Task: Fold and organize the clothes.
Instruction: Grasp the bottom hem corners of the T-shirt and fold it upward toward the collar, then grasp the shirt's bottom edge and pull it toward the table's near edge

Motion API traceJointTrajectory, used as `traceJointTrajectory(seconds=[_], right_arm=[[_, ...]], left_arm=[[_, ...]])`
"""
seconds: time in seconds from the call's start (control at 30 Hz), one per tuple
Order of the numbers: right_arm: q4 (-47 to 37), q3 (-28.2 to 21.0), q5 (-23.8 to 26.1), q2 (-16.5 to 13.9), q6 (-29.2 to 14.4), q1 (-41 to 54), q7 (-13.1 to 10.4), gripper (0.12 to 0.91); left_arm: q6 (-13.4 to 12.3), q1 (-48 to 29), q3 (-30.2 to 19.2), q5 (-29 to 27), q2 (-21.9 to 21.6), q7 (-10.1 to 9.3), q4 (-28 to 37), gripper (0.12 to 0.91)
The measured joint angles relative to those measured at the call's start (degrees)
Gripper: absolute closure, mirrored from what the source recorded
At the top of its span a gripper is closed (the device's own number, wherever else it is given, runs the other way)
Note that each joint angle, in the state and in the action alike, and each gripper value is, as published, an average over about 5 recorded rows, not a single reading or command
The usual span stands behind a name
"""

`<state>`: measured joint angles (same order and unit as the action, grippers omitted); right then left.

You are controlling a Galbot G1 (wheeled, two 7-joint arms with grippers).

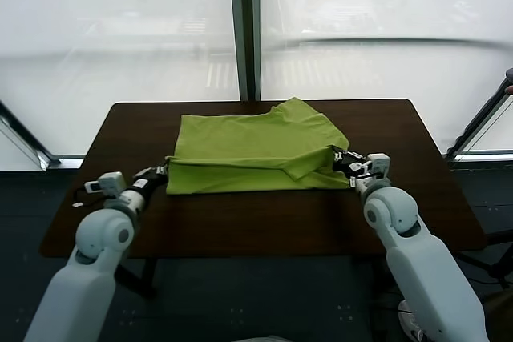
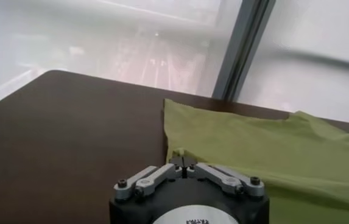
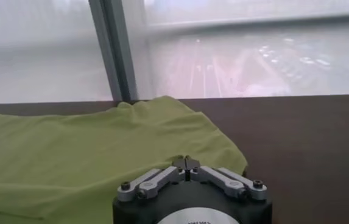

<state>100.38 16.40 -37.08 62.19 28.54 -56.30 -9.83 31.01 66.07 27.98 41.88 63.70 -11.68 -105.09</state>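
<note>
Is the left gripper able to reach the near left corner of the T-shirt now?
Probably yes. The left gripper is already at the near left corner of the T-shirt, and only bare table lies around it, with nothing in the way.

text: none legible | wrist housings: small dark print, too blurred to read

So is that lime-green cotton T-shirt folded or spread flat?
Partly folded: the lime-green cotton T-shirt has its near edge doubled over, lying in layers.
</note>
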Motion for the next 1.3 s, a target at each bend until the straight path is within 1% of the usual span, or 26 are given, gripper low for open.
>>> traceJointTrajectory(seconds=[0.07, 0.1, 0.13, 0.2, 0.23, 0.3, 0.33, 0.43, 0.47, 0.53, 0.63, 0.77, 0.93, 1.03, 1.1, 1.13, 1.2, 1.3], right_arm=[[0.76, 0.71, 0.04, -0.43, -0.62, -0.87, 0.93, 0.304], [1.26, 1.13, 0.10, -0.69, -0.90, -1.44, 1.33, 0.249], [1.83, 1.58, 0.21, -0.97, -1.10, -2.10, 1.63, 0.205], [3.19, 2.50, 0.61, -1.51, -1.27, -3.62, 1.95, 0.149], [3.96, 3.00, 0.90, -1.79, -1.26, -4.51, 1.99, 0.138], [5.75, 4.05, 1.59, -2.42, -1.19, -6.59, 2.09, 0.122], [6.75, 4.60, 1.88, -2.81, -1.17, -7.75, 2.16, 0.121], [9.81, 6.20, 2.51, -4.17, -1.19, -11.40, 2.47, 0.119], [10.72, 6.66, 2.67, -4.64, -1.18, -12.55, 2.54, 0.119], [12.24, 7.38, 3.15, -5.47, -1.08, -14.64, 2.72, 0.119], [13.49, 7.94, 3.75, -6.13, -0.64, -16.90, 2.87, 0.118], [13.75, 8.24, 4.12, -6.24, -0.26, -18.25, 3.02, 0.118], [12.95, 8.43, 4.32, -6.31, -0.39, -18.50, 3.64, 0.118], [12.05, 8.45, 4.33, -6.38, -0.51, -18.27, 3.90, 0.132], [11.28, 8.41, 4.33, -6.45, -0.60, -17.98, 4.13, 0.180], [10.86, 8.37, 4.32, -6.47, -0.63, -17.84, 4.27, 0.217], [10.03, 8.23, 4.30, -6.49, -0.67, -17.65, 4.58, 0.318], [9.20, 7.97, 4.23, -6.50, -0.71, -17.65, 4.94, 0.445]], left_arm=[[0.01, -0.38, -0.20, -0.80, 0.02, 0.58, 0.47, 0.870], [-0.05, -0.53, -0.25, -1.19, 0.03, 0.86, 0.62, 0.847], [-0.15, -0.66, -0.28, -1.52, 0.06, 1.08, 0.71, 0.804], [-0.39, -0.84, -0.30, -1.90, 0.16, 1.23, 0.70, 0.707], [-0.49, -0.87, -0.26, -2.11, 0.23, 1.25, 0.61, 0.633], [-0.45, -0.79, -0.10, -2.70, 0.38, 1.28, 0.31, 0.519], [-0.23, -0.66, 0.04, -3.11, 0.47, 1.31, 0.10, 0.443], [1.03, 0.11, 0.72, -4.05, 0.77, 1.41, -0.82, 0.264], [1.42, 0.53, 0.98, -4.15, 0.90, 1.45, -1.28, 0.217], [1.86, 1.61, 1.45, -4.18, 1.16, 1.55, -2.35, 0.152], [1.94, 3.77, 1.97, -4.36, 1.72, 1.75, -4.35, 0.127], [1.72, 6.72, 2.23, -5.56, 2.86, 1.99, -6.26, 0.123], [1.24, 9.14, 2.31, -7.25, 4.30, 2.65, -6.74, 0.123], [1.07, 9.93, 2.41, -7.60, 4.74, 2.80, -6.72, 0.123], [1.01, 10.28, 2.43, -7.71, 4.91, 2.83, -6.71, 0.123], [0.99, 10.41, 2.43, -7.74, 4.97, 2.84, -6.71, 0.125], [0.98, 10.66, 2.43, -7.78, 5.11, 2.84, -6.73, 0.133], [1.00, 11.02, 2.41, -7.86, 5.32, 2.84, -6.79, 0.204]])
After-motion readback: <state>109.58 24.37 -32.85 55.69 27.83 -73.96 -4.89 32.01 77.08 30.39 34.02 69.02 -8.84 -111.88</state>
